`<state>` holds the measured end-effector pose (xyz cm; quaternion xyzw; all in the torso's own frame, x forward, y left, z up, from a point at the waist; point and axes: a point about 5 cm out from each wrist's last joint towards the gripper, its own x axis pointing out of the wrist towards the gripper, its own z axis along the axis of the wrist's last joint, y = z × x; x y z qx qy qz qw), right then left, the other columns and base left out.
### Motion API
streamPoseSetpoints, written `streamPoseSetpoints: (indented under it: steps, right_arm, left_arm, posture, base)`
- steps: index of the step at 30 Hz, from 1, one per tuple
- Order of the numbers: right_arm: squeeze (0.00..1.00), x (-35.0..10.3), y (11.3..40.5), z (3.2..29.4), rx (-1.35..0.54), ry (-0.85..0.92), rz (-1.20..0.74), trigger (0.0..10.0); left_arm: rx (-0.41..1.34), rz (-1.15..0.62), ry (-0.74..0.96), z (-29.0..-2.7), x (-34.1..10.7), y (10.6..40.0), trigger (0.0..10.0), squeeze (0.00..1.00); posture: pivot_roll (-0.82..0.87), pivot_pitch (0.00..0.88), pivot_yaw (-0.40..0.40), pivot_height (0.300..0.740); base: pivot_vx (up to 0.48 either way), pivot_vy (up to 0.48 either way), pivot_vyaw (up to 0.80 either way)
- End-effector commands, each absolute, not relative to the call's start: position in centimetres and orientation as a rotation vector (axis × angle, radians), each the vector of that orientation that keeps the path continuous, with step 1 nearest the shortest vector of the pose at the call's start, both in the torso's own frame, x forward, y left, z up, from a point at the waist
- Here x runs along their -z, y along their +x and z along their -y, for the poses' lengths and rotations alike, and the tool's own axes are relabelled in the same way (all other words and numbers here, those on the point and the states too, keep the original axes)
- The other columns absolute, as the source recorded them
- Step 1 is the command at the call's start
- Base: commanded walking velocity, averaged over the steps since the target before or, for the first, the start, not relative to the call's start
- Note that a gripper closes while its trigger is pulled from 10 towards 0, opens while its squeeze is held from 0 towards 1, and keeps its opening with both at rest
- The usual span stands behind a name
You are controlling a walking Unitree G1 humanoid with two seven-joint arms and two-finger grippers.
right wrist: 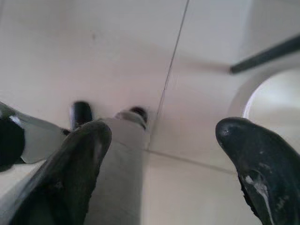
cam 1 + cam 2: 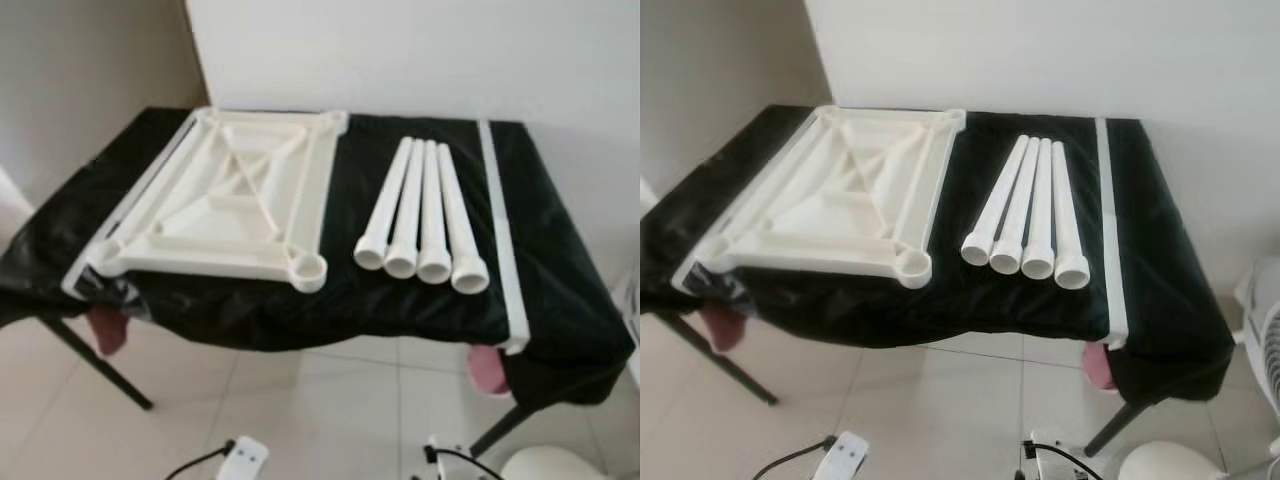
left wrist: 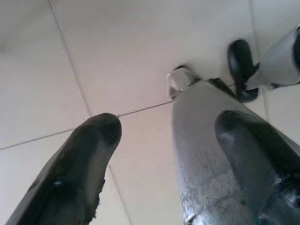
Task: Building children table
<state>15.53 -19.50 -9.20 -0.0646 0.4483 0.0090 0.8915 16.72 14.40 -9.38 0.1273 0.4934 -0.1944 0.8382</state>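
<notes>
My two arms hang down by my sides. My left pincer (image 3: 159, 154) is wide apart and holds nothing; it points at the tiled floor (image 3: 93, 61). My right pincer (image 1: 159, 164) is wide apart too, with nothing in it, and it also looks down at the floor.

The parts are up on the table (image 2: 560, 290) with the black cover, in front of me and above both pincers. The white tabletop (image 2: 225, 195) lies upside down on my left side. It has a round socket (image 2: 308, 268) at the near corner.

The four white legs (image 2: 425, 210) lie side by side on my right, touching each other. Their long way runs from me toward the wall, with the open ends facing me.

I think my right arm is nearer the legs, so it should reach up and forward and grip one leg across its thin side.
</notes>
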Motion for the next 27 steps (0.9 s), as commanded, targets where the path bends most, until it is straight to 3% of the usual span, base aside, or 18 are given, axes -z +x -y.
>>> streamPoseSetpoints:
  steps: [1, 5, 19, 24, 27]
  right_arm:
    - [0.0, 9.6, 14.8, 19.2, -0.021, -0.118, -0.968, 10.0]
    - [0.0, 9.6, 14.8, 19.2, -0.019, -0.115, -0.969, 10.0]
    - [0.0, 9.6, 14.7, 19.1, -0.006, -0.106, -0.969, 10.0]
    - [0.0, 9.5, 14.9, 19.5, -0.005, -0.124, -0.948, 10.0]
    - [0.0, 8.9, 16.0, 19.9, 0.004, -0.126, -0.886, 10.0]
  left_arm:
    - [0.359, -1.088, 0.301, -15.3, 9.9, 15.7, 10.0, 0.0]
    - [0.359, -1.087, 0.303, -15.3, 9.8, 15.8, 10.0, 0.0]
    - [0.381, -1.057, 0.319, -15.3, 9.7, 16.0, 10.0, 0.0]
    - [0.378, -1.015, 0.323, -15.3, 9.3, 16.9, 10.0, 0.0]
    - [0.371, -0.911, 0.304, -15.3, 8.1, 19.1, 10.0, 0.0]
  posture:
    - [0.0, 0.0, 0.075, 0.74]
    - [0.0, 0.0, 0.077, 0.74]
    - [0.0, 0.0, 0.075, 0.74]
    - [0.01, 0.0, 0.072, 0.74]
    - [0.02, 0.0, 0.072, 0.74]
  base:
    - [0.0, 0.431, 0.0]
    - [0.0, 0.431, 0.0]
    - [0.0, 0.0, 0.0]
    - [0.0, 0.0, 0.0]
    - [0.0, 0.0, 0.0]
